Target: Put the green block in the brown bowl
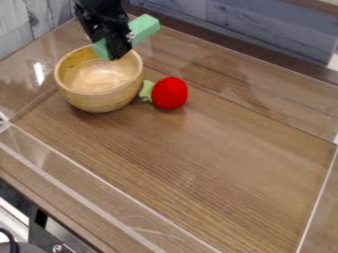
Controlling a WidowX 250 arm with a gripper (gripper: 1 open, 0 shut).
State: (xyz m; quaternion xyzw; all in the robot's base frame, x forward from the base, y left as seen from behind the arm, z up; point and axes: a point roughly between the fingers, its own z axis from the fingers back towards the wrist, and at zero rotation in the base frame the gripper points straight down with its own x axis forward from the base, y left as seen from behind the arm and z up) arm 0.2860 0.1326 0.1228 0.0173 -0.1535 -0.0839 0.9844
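My gripper points down over the far rim of the brown bowl and is shut on the green block. The mint-green bar sticks out to the right of the dark fingers, tilted, in the air above and behind the bowl. The round light-tan wooden bowl stands on the table at the upper left, and its inside shows nothing in it.
A red ball with a small pale-green piece lies right of the bowl, touching it. Clear plastic walls ring the wooden tabletop. A grey plank wall runs along the back.
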